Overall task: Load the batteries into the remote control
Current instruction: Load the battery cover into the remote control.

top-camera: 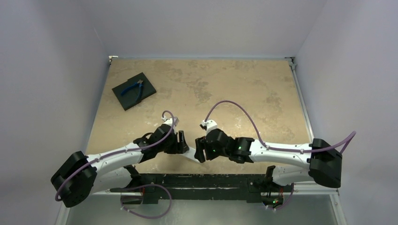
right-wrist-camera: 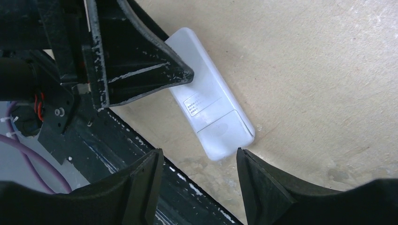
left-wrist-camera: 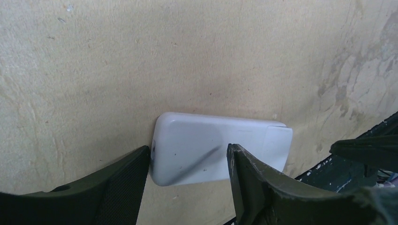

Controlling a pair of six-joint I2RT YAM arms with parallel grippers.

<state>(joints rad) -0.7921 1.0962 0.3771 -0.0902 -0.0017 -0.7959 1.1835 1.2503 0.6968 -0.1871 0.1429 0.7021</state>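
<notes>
The remote control (right-wrist-camera: pixel 211 108) lies back up by the near edge of the bench (top-camera: pixel 225 84). The right tool (right-wrist-camera: pixel 199 157), spread wide and empty, faces one end of the remote. The left tool (left-wrist-camera: pixel 187 152), also spread and gripping nothing, straddles the remote's other end, one finger touching it. Far beyond the remote, leftward, pliers (top-camera: pixel 131 88) rest on a black pad (top-camera: pixel 141 96).

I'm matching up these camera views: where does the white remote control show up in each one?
Top external: the remote control is a white sliver just below centre.
Left wrist: remote control at lower centre, plain back up.
Right wrist: remote control at centre, lying diagonally.
Shared landmark: the black strip along the near edge.
</notes>
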